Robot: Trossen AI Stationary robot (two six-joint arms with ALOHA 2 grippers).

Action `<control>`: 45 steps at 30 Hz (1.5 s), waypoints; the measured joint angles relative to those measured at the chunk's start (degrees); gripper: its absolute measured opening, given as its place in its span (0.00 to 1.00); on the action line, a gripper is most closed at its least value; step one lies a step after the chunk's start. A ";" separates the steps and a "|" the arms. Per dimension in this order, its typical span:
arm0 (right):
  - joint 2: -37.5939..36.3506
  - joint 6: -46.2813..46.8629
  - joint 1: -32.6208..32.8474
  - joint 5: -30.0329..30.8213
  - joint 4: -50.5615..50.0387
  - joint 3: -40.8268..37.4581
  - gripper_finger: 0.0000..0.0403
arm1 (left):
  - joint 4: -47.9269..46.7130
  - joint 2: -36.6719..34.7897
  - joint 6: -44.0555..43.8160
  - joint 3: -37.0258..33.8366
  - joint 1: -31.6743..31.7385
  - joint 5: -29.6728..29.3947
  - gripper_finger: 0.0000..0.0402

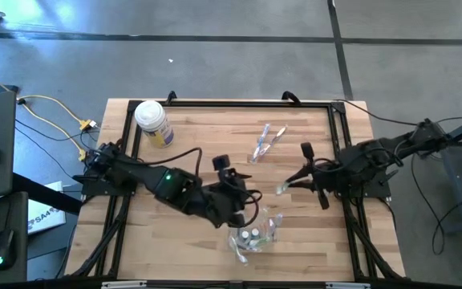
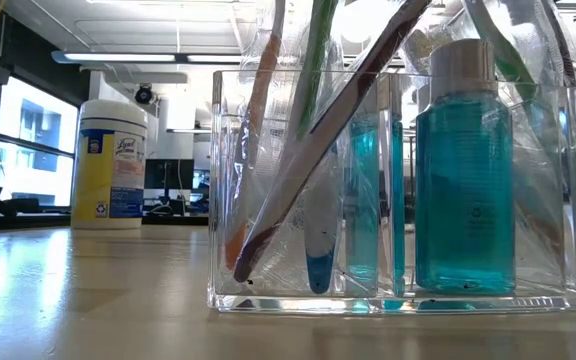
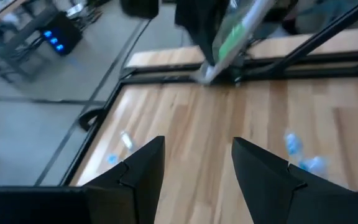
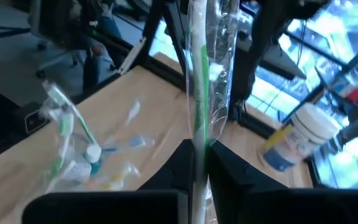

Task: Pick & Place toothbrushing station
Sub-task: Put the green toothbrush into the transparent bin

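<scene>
The clear plastic holder stands near the table's near edge; it holds several wrapped toothbrushes and two blue bottles, and shows close up in the low view. A few loose wrapped toothbrushes lie on the table toward the far side. My right gripper is at the table's right middle, shut on a wrapped green-and-white toothbrush. My left gripper hovers just far-left of the holder, open and empty, and faces the right arm. My right gripper pinches the wrapped toothbrush between its two fingers, on the lower part of its shaft. The brush stands out past the fingertips in its clear wrapper, along the fingers' line. In the high view its free end points toward the table's left, clear of the table.
A white-lidded jar with a yellow label stands at the far left of the table and also shows in the low view. A black frame rail runs round the table's edges. Bare wood lies between the jar and the loose toothbrushes.
</scene>
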 joint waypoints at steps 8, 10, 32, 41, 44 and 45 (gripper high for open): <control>0.06 -1.69 2.21 1.13 1.77 0.00 0.07 | 16.12 2.30 10.65 0.13 3.19 13.09 0.46; 0.06 -2.16 2.60 1.37 2.20 0.00 0.06 | 17.33 2.57 11.44 -0.07 3.52 14.28 0.46; 0.89 -3.73 3.01 2.56 2.27 0.00 0.07 | 27.49 6.93 13.88 -0.06 7.99 22.64 0.46; 1.50 -3.86 2.98 2.65 2.22 0.02 0.07 | 27.48 6.91 14.41 -0.04 7.97 22.59 0.32; 1.41 -3.84 2.98 2.60 2.23 0.02 0.07 | 27.47 6.91 14.87 -0.04 7.95 22.61 0.21; 1.41 -3.65 2.98 2.60 2.21 0.02 0.07 | 27.48 6.90 15.05 -0.04 7.95 22.66 0.17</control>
